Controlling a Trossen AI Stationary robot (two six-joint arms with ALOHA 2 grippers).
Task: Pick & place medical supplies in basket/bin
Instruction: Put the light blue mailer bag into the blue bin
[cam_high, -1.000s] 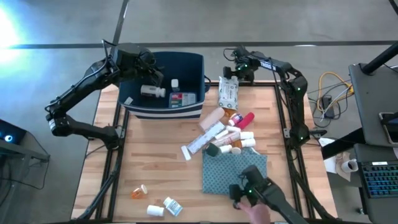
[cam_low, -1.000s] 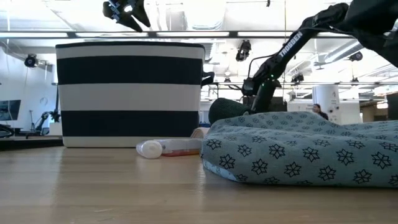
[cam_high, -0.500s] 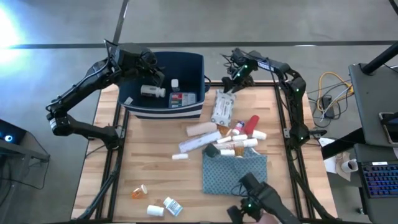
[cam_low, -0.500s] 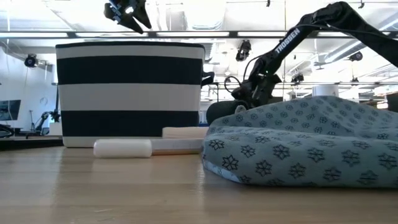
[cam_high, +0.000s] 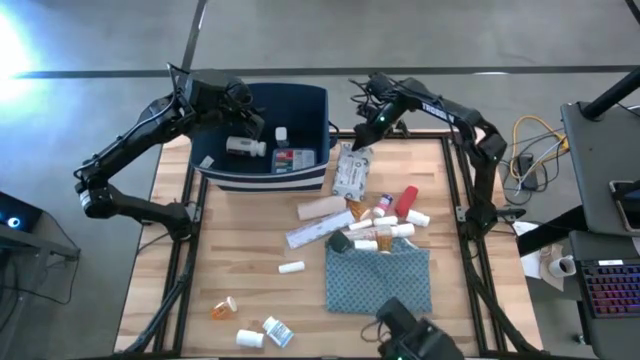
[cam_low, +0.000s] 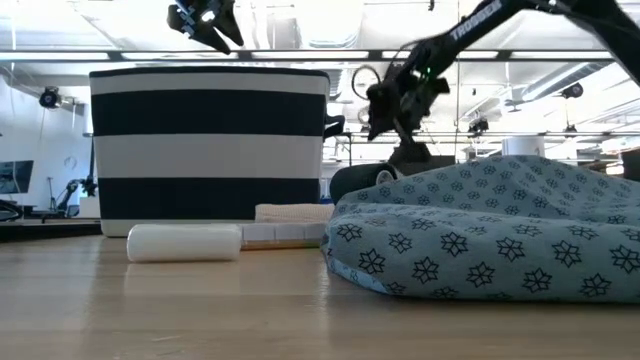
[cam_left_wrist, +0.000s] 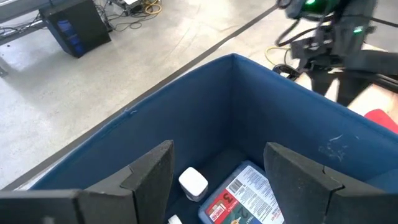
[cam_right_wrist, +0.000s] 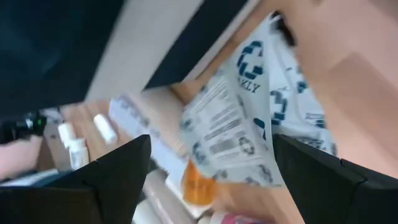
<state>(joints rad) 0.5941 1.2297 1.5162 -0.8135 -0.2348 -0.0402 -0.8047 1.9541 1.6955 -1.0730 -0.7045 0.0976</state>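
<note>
Pincer work first: the right pincer (cam_high: 368, 128) hung at about one o'clock over the desk (cam_high: 250, 255), just off the bin's right wall, its fingers (cam_right_wrist: 121, 177) spread wide with nothing between them. Just below it lay the white packet (cam_high: 350, 170) printed in blue, flat on the wood and apart from the fingers. A second earlier that pincer had sat further right, directly over the packet at the desk's far edge; since then it had swung toward the bin and lifted, and the packet had slid toward the centre.

Left pincer (cam_high: 243, 125) hovered at eleven o'clock above the navy bin (cam_high: 310, 100), fingers (cam_left_wrist: 149, 171) parted and empty, unchanged from before. Inside the bin lay a white pill bottle (cam_high: 246, 147), a small white bottle (cam_left_wrist: 193, 182) and a red-and-white box (cam_left_wrist: 245, 198).

Out from there, the heap of supplies near the desk's centre had spread: a red tube (cam_high: 406, 200), white bottles (cam_high: 378, 230) and a long flat box (cam_high: 325, 228) sat at the far edge of the teal cloth (cam_high: 378, 278). A white cylinder (cam_high: 291, 267) had rolled clear toward seven o'clock, showing large in the low view. At the near left corner an orange vial (cam_high: 222, 308) and two white bottles (cam_high: 262, 332) stayed put.
</note>
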